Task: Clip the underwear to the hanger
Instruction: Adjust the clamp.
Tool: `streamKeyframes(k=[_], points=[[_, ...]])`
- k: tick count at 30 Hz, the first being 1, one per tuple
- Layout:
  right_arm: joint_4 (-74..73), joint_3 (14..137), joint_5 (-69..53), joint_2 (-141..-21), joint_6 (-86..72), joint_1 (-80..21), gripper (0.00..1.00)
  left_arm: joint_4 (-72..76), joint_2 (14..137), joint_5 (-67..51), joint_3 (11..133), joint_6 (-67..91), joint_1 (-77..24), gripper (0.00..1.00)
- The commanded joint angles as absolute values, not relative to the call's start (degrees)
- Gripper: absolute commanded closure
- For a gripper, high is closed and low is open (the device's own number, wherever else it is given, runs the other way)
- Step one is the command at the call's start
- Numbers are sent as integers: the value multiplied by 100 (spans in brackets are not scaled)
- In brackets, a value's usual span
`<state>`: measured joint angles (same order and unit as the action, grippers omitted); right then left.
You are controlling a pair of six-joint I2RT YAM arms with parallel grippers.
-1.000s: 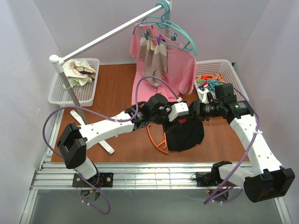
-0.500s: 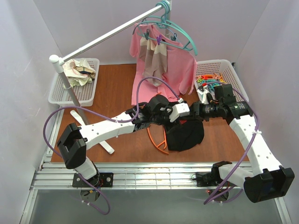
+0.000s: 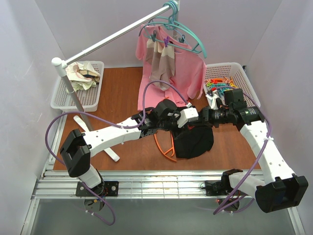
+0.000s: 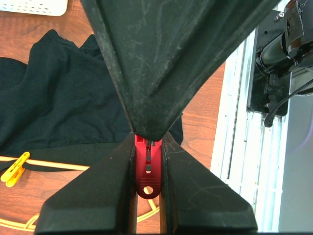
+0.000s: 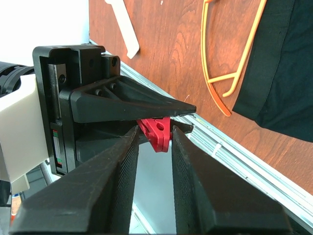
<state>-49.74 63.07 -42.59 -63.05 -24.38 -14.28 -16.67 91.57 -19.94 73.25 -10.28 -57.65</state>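
The black underwear (image 3: pixel 195 142) lies crumpled on the wooden table, over the right side of the orange hanger (image 3: pixel 164 147), which lies flat. My left gripper (image 3: pixel 194 120) and right gripper (image 3: pixel 201 119) meet tip to tip just above the underwear. Both hold one red clip (image 4: pixel 147 166). The left gripper (image 4: pixel 147 147) is shut on its sides. The right gripper (image 5: pixel 155 132) closes on the clip's (image 5: pixel 157 132) other end. The underwear (image 4: pixel 58 98) and hanger (image 5: pixel 220 78) lie below. A yellow clip (image 4: pixel 13 169) sits on the hanger bar at the underwear's edge.
A white basket of coloured clips (image 3: pixel 239 73) stands at the back right. A white basket of cloths (image 3: pixel 63 98) stands at the back left. A rack pole (image 3: pixel 112 39) carries teal hangers (image 3: pixel 188 36), a pink shirt (image 3: pixel 188 68) and striped cloth (image 3: pixel 164 61). The rack foot (image 3: pixel 105 142) lies left of the hanger.
Both grippers stay together on the red clip; the left gripper has shifted very slightly right. The underwear and hanger have not moved.
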Motion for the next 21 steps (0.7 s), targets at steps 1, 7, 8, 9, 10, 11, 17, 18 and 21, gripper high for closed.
streamKeyframes(k=[1, 7, 8, 9, 10, 11, 17, 18, 21], points=[[-4887, 6293, -4386, -6293, -2382, -1477, 78, -1582, 9123, -1960, 7453, -1099, -5801, 100], [-4878, 6231, -4438, -6346, -2382, -1494, 87, -1512, 9088, -1986, 7444, -1055, -5801, 100], [-4878, 6223, -4438, -6354, -2382, -1503, 88, -1503, 9079, -1978, 7427, -1063, -5801, 100], [-4878, 6214, -4447, -6354, -2373, -1503, 90, -1494, 9062, -1969, 7418, -1037, -5801, 100], [-4878, 6205, -4447, -6354, -2382, -1503, 91, -1494, 9053, -1925, 7409, -1037, -5801, 100], [-4869, 6196, -4473, -6363, -2373, -1512, 92, -1485, 9035, -1907, 7392, -1028, -5809, 100], [-4860, 6170, -4439, -6363, -2373, -1503, 97, -1468, 8930, -1373, 7365, -765, -5801, 59], [-4852, 6170, -4438, -6363, -2364, -1503, 97, -1450, 8886, -1319, 7348, -756, -5801, 57], [-4852, 6222, -4351, -6425, -2338, -1503, 97, -1450, 8667, -1099, 7190, -695, -5801, 49]])
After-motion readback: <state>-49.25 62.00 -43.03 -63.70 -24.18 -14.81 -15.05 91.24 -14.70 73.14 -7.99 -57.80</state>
